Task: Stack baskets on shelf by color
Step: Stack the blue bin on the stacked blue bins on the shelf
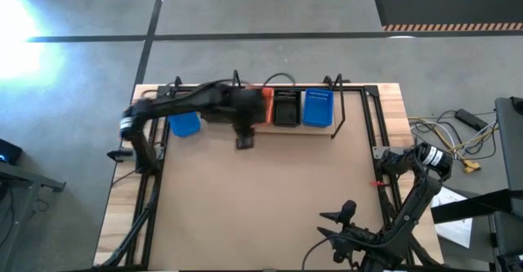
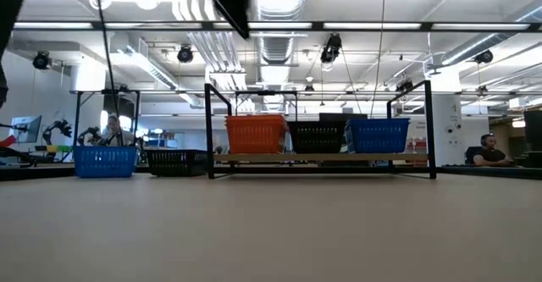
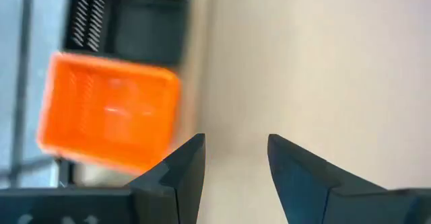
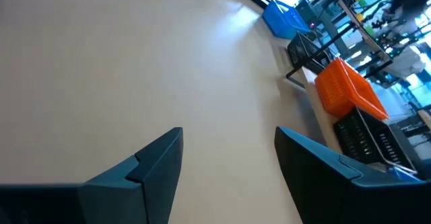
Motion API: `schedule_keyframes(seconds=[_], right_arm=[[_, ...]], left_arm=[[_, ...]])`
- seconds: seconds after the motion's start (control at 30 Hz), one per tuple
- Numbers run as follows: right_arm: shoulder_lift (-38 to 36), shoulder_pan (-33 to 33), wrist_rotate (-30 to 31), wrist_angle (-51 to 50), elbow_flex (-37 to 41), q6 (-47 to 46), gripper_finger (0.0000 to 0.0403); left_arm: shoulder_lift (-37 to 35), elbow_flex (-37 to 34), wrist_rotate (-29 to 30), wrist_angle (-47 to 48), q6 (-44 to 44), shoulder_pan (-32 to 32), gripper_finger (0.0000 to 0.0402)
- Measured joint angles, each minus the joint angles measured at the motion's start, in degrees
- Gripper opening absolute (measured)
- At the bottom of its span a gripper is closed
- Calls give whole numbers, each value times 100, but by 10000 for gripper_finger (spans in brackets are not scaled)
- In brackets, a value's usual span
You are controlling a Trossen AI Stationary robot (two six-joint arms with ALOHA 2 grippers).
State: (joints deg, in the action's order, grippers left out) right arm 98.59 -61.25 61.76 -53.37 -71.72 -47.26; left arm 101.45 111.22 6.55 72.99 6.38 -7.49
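From above, your left claw (image 1: pixel 245 142) hangs over the surface (image 1: pixel 270 198) just in front of the shelf (image 1: pixel 347 130), its arm hiding most of the orange basket (image 1: pixel 266 105). The left wrist view shows its fingers parted and empty. The low view reveals orange, black basket (image 2: pixel 318 136) and blue basket (image 2: pixel 378 135) side by side on the shelf. Your right claw (image 4: pixel 229 163) waits open, empty.

High cam looks straight down on table (image 1: pixel 270 190). Low cam sits at tabletop level, faces shelf (image 2: pixel 322 157) across table. Left wrist cam is close above orange basket (image 3: pixel 108 116); right wrist cam sees it from farther off, obliquely.
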Motion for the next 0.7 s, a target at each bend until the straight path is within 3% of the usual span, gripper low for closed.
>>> schedule_keyframes(seconds=[0.2,0.4,0.6,0.7], right_arm=[[0,-6,38,26,73,-317,227],[0,-156,-68,48,193,-529,227],[0,-271,5,67,242,-538,227],[0,-262,122,76,251,-516,227]], left_arm=[[-1244,-1066,598,116,-1204,899,145],[-2541,-2939,1392,95,-2934,1569,145],[-3717,-5046,1451,49,-4764,1781,145],[-4161,-6000,1476,-228,-5221,1678,145]])
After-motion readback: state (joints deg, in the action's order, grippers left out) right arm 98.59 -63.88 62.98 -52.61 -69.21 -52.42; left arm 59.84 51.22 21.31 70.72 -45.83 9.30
